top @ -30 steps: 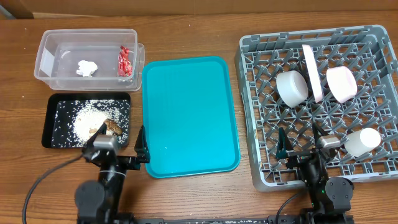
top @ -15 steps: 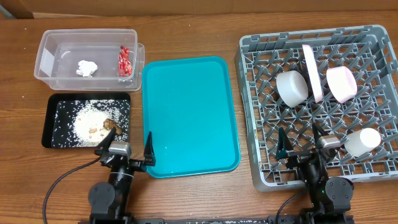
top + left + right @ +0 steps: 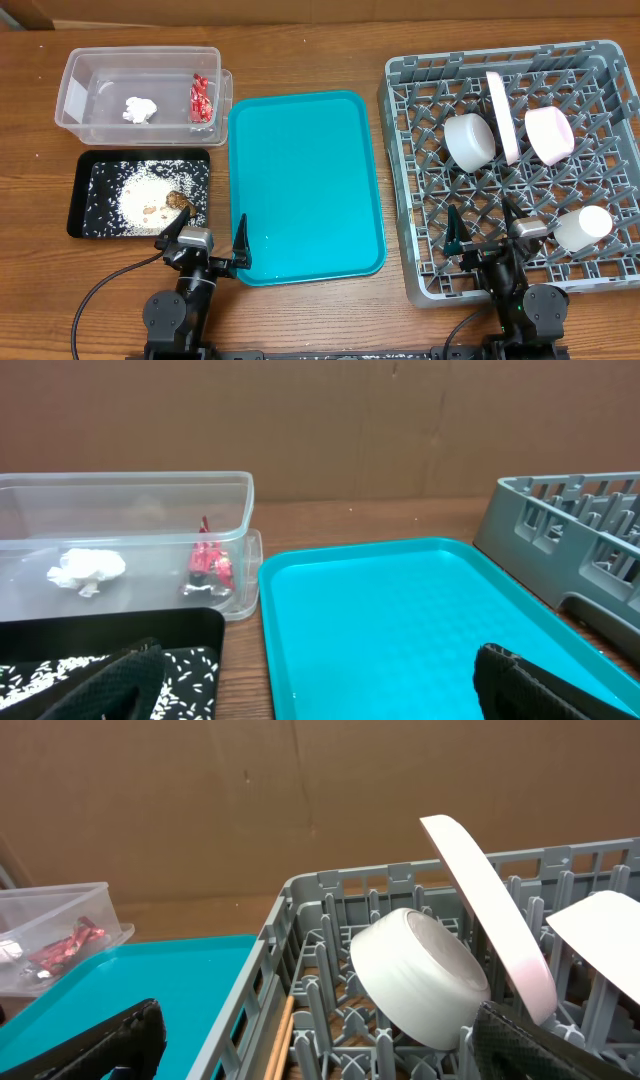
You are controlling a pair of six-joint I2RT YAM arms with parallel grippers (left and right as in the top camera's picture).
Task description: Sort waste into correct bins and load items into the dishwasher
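Overhead layout: clear tub (image 3: 95,85) at 10 o'clock, black tray (image 3: 75,205) at 8 o'clock, teal tray (image 3: 305,170) at centre, dish rack (image 3: 400,150) at 3 o'clock.
Left gripper (image 3: 205,232): at 7 o'clock, between the black tray's near corner and the teal tray; jaws spread wide, nothing held.
Right gripper (image 3: 482,228): at 5 o'clock, over the rack's near edge; jaws spread wide, nothing held.
Tub contents: red wrapper (image 3: 201,98) against the 3 o'clock wall; tissue (image 3: 140,109) near the middle, apart from it.
Black tray contents: rice (image 3: 135,200) scattered and heaped; brown scrap (image 3: 180,203) at the heap's 3 o'clock side.
Rack contents: plate (image 3: 500,115) on edge, leaning; white bowl (image 3: 470,140) just beside it at 9 o'clock; pink bowl (image 3: 550,135) at its 3 o'clock; cup (image 3: 585,228) on its side at the rack's 4 o'clock.
Chopsticks (image 3: 279,1038): right wrist view shows a wooden end low along the rack wall nearest the teal tray; whether it is one or both, cannot tell.
Teal tray: nothing on it.
Progress, judged: waste sits in the bins and dishes in the rack; little or nothing appears left.
Handling, plate: likely stiff, glazed, slippery and breakable; best taken by the upper rim, jaws across its thickness.
Handling, bowls and cup: probably rigid and smooth; best pinched over the wall at the lip.
Handling, chopsticks: light, thin, prone to roll; best gripped mid-length.
Handling, wrapper and tissue: near weightless and soft; any fold should serve.
Handling, rice: loose grains; pinching looks impractical.
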